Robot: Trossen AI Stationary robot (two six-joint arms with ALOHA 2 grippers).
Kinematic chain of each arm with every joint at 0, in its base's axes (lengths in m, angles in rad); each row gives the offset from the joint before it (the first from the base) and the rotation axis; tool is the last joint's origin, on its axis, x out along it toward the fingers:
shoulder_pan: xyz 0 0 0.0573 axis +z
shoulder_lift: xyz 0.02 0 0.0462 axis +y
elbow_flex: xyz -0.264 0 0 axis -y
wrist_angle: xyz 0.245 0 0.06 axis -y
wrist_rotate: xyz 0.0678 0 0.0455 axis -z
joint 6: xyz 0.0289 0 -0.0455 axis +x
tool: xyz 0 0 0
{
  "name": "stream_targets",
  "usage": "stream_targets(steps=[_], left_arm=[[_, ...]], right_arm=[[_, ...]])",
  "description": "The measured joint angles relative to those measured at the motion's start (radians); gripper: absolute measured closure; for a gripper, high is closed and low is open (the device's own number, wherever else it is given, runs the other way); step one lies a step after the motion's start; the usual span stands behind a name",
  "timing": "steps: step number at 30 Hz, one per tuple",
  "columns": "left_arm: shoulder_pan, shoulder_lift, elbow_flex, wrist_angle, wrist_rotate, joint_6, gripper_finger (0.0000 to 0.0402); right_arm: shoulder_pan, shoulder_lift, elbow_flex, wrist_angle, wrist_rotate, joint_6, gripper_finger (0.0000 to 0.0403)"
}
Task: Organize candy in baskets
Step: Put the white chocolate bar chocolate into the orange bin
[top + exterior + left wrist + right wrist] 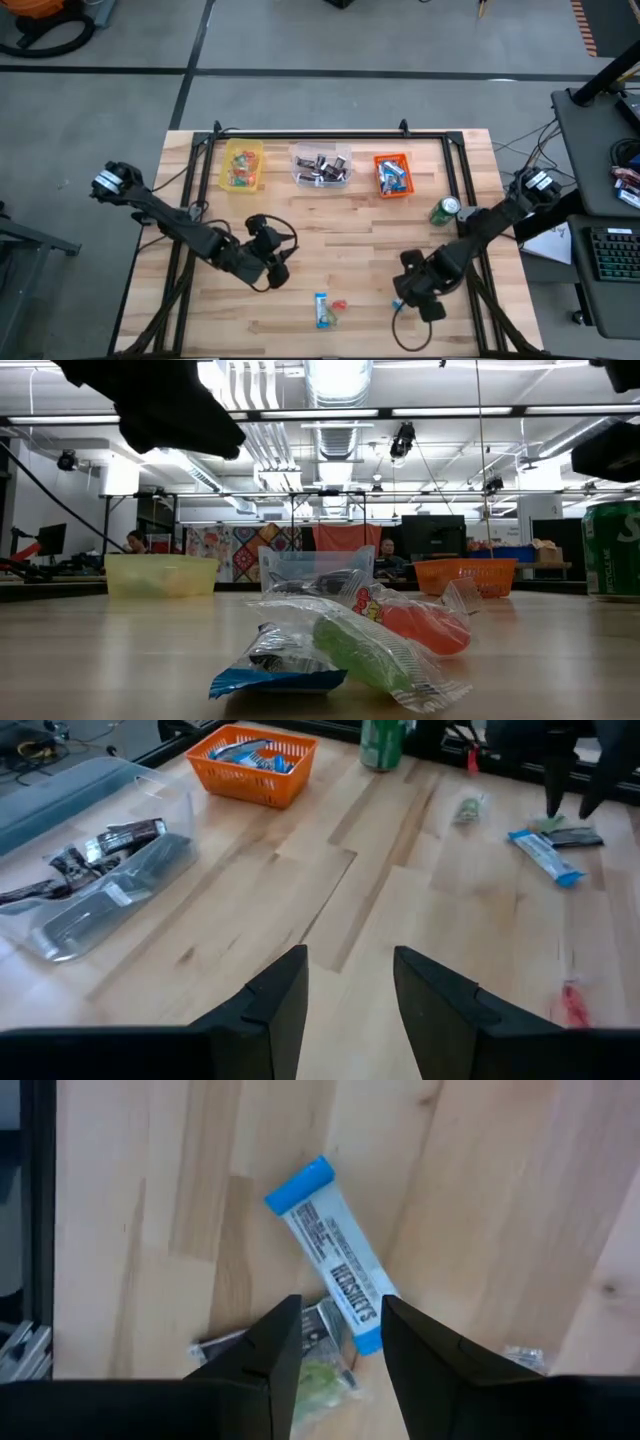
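Your right gripper hangs with its fingers parted just above a blue-and-white wrapped candy bar, which lies flat on the wooden table near the front edge. A dark wrapped piece and a green wrapped sweet lie touching the bar's lower end (partly hidden behind the fingers). Your left gripper is also released, holding nothing, over bare wood left of centre. Along the table's far side you have three baskets in a row: a yellow plastic bin with small coloured sweets, a clear plastic bin with dark wrapped pieces, and an orange plastic basket with blue-and-white bars. A green can stands right of the orange one.
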State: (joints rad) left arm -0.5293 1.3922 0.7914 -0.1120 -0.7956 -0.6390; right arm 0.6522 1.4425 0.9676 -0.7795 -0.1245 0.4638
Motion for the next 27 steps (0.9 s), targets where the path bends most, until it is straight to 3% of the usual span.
stream_targets(steps=[5, 17, 23, 27], left_arm=[[0.000, 0.079, 0.047, -0.002, 0.000, 0.042, 0.0269], [0.000, 0.143, 0.159, -0.034, -0.009, 0.153, 0.0269], [0.001, 0.135, 0.160, -0.035, -0.010, 0.160, 0.0269], [0.001, 0.141, 0.159, -0.034, -0.010, 0.158, 0.0269]], right_arm=[[0.043, 0.009, 0.000, 0.009, 0.096, 0.047, 0.0251], [0.068, 0.162, -0.002, 0.064, 0.128, 0.052, 0.0182], [0.062, 0.231, 0.010, 0.086, 0.137, 0.033, 0.0186], [0.040, 0.236, 0.013, 0.094, 0.139, 0.008, 0.0220]])
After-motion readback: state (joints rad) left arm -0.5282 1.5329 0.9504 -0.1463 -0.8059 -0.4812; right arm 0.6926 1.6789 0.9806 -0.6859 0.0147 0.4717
